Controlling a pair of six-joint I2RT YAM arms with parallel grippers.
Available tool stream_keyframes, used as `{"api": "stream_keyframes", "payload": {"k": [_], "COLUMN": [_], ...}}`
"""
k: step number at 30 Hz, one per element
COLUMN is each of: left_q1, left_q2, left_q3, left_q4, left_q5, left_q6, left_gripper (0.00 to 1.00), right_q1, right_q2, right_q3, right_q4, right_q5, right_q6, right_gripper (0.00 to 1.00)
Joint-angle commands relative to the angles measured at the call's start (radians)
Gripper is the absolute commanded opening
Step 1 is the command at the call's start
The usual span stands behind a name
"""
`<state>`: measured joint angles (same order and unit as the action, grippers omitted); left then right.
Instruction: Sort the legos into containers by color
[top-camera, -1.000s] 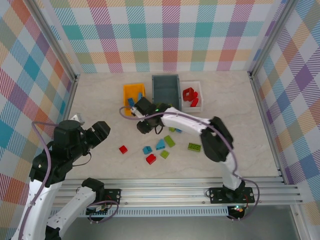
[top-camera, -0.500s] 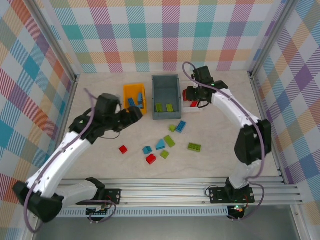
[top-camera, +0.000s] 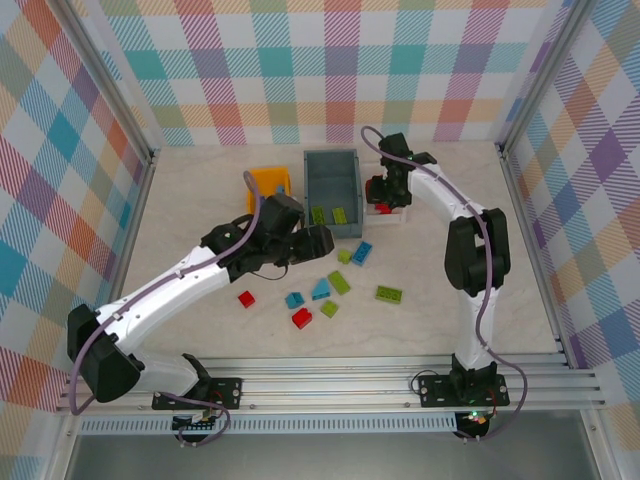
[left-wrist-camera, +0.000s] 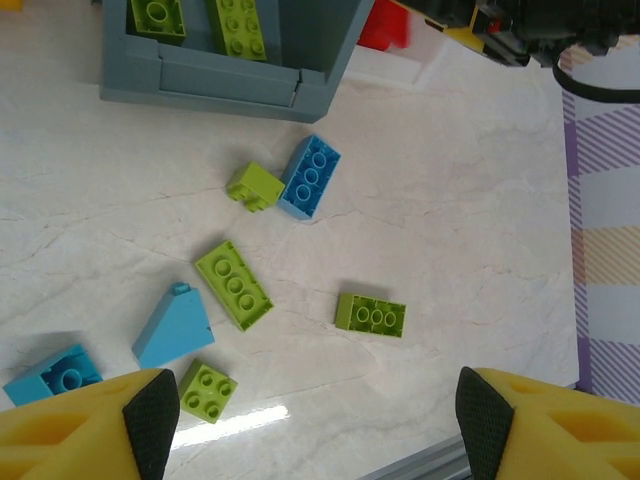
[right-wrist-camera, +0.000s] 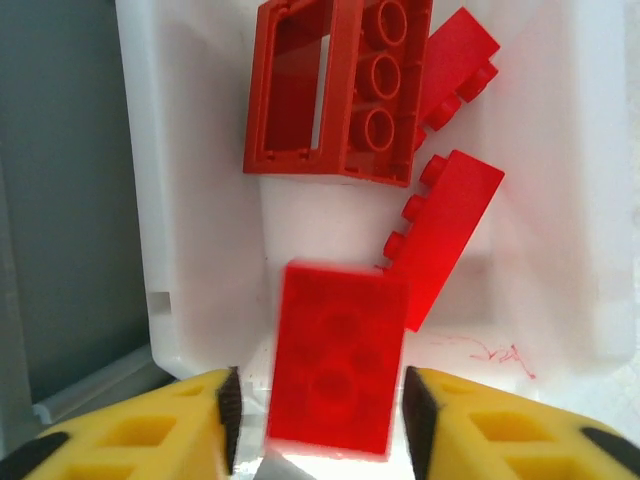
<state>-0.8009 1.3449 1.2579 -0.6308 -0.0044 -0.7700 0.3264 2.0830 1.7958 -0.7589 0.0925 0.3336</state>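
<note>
**Red brick between the right fingers, over the white tray**

The right gripper (right-wrist-camera: 320, 405) hangs over the near end of the white tray (right-wrist-camera: 200, 300). A blurred red brick (right-wrist-camera: 335, 360) sits between its fingers. A sliver of gap shows on one side, and I cannot tell whether the brick is gripped. The left gripper (left-wrist-camera: 310, 430) is spread wide with nothing in it, above loose pieces on the table (left-wrist-camera: 470, 230).

The right wrist view shows the tray's load: a hollow red square (right-wrist-camera: 330, 90) and two more red bricks (right-wrist-camera: 450, 230), all lying loose. The left wrist view looks into the grey-blue bin (left-wrist-camera: 220, 80), where two lime bricks (left-wrist-camera: 240, 25) lie at its near end. On the table just before the bin, a blue brick (left-wrist-camera: 310, 177) touches a small lime one (left-wrist-camera: 255, 185).

The top view adds the orange-yellow bin (top-camera: 265, 182), left of the grey-blue one and partly behind the left arm. It also shows two loose red pieces (top-camera: 301, 318) near the front of the scatter
</note>
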Motion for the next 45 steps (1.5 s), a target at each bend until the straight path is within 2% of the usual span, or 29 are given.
{"api": "stream_keyframes", "payload": {"k": [1, 4, 10, 16, 18, 23, 26, 28, 31, 36, 45], "left_q1": [-0.027, -0.035, -0.035, -0.041, -0.045, -0.046, -0.047, -0.046, -0.042, -0.024, -0.005], "left_q2": [0.006, 0.011, 0.062, 0.184, 0.237, 0.390, 0.481, 0.542, 0.624, 0.690, 0.765], "left_q3": [0.014, 0.010, 0.029, 0.047, 0.066, 0.126, 0.168, 0.204, 0.261, 0.325, 0.371], "left_q4": [0.011, -0.008, -0.084, -0.051, -0.044, -0.011, 0.027, 0.042, 0.062, 0.058, 0.031], "left_q5": [-0.045, -0.056, -0.069, -0.062, -0.075, -0.115, -0.128, -0.132, -0.126, -0.175, -0.173], "left_q6": [0.009, 0.023, 0.058, 0.044, 0.012, -0.173, -0.279, -0.336, -0.396, -0.452, -0.486], "left_gripper": [0.75, 0.74, 0.71, 0.68, 0.66, 0.66, 0.66, 0.66, 0.66, 0.66, 0.58], "right_q1": [-0.008, -0.007, 0.004, 0.074, 0.115, 0.187, 0.207, 0.209, 0.210, 0.210, 0.209], "right_q2": [0.002, -0.043, -0.251, -0.588, -0.711, -1.042, -1.183, -1.253, -1.314, -1.329, -1.307], "right_q3": [0.033, 0.027, -0.039, -0.306, -0.426, -0.730, -0.831, -0.875, -0.898, -0.897, -0.892], "right_q4": [-0.030, -0.027, -0.004, 0.061, 0.083, 0.155, 0.146, 0.124, 0.085, 0.069, 0.077], "right_q5": [-0.014, -0.015, -0.004, -0.039, -0.074, -0.273, -0.341, -0.342, -0.329, -0.332, -0.338], "right_q6": [-0.007, -0.017, -0.034, -0.007, 0.016, 0.076, 0.102, 0.116, 0.125, 0.127, 0.122], "right_gripper": [0.57, 0.61, 0.58, 0.58, 0.59, 0.63, 0.65, 0.67, 0.68, 0.68, 0.68]}}
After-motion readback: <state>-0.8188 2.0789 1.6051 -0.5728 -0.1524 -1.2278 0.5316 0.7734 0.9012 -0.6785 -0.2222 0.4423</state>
